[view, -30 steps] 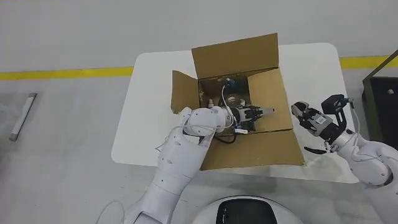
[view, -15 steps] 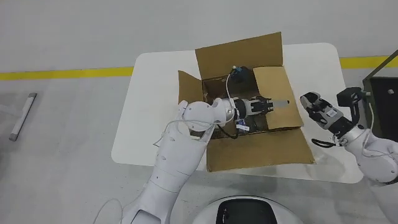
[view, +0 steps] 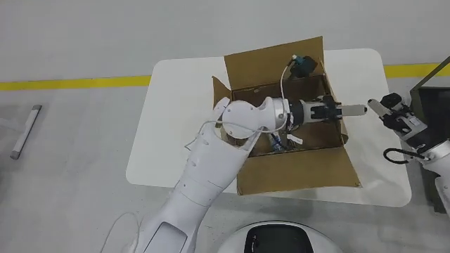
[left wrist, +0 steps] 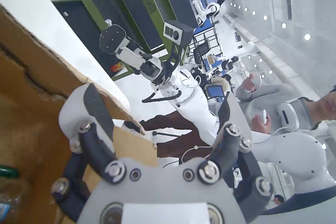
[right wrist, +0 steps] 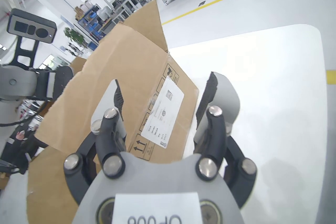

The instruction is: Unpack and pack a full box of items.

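An open cardboard box (view: 295, 161) stands on the white table (view: 176, 112), with small items (view: 283, 143) on its floor. My left arm lies across the box, and the left gripper (view: 357, 109) sticks out past the right flap (view: 330, 123). In the left wrist view the left gripper (left wrist: 160, 96) is open, one finger (left wrist: 97, 109) against the flap's inner face (left wrist: 39, 93), and a bottle (left wrist: 9, 183) lies low in the box. My right gripper (view: 387, 104) hovers at the table's right edge, facing the box. It is open (right wrist: 168, 96), with the box's white label (right wrist: 162, 114) beyond its fingers.
A dark green-framed rack (view: 430, 109) stands just off the table's right side, close behind my right arm. Bare table lies left of the box and at the far right corner (right wrist: 275, 64). A grey bar (view: 25, 131) lies on the floor at far left.
My left gripper has swept right, from inside the box out past the right flap, which now stands up. The box shifted right. My right gripper has backed away to the right.
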{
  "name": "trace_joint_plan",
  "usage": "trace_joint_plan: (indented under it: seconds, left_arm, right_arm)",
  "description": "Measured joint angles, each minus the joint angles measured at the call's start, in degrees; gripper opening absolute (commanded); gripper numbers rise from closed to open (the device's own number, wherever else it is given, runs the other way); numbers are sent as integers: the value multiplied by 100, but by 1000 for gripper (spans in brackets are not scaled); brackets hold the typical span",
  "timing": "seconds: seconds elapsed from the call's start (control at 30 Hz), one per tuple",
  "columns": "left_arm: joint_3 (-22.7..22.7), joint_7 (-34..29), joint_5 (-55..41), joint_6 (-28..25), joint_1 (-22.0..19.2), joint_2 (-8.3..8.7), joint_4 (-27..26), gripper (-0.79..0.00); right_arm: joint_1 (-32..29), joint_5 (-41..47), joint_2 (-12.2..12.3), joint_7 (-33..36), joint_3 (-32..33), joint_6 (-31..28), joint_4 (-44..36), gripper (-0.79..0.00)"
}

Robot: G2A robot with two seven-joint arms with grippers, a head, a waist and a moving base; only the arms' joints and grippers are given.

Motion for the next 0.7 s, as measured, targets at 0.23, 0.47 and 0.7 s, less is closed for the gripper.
trace_joint_plan:
  seconds: [0.23, 0.47, 0.7]
  left_arm:
    - [814, 430, 780, 75, -388, -222, 415, 0]
    - [1084, 634, 516, -164, -599, -414, 717, 0]
    - [1378, 860, 708, -480, -756, -576, 1063, 0]
  right_arm:
    - [-89, 1071, 60, 872, 583, 444, -53, 0]
    - [-51, 588, 86, 808, 766, 703, -232, -523]
    - [-23, 513, 108, 925, 949, 873, -287, -449]
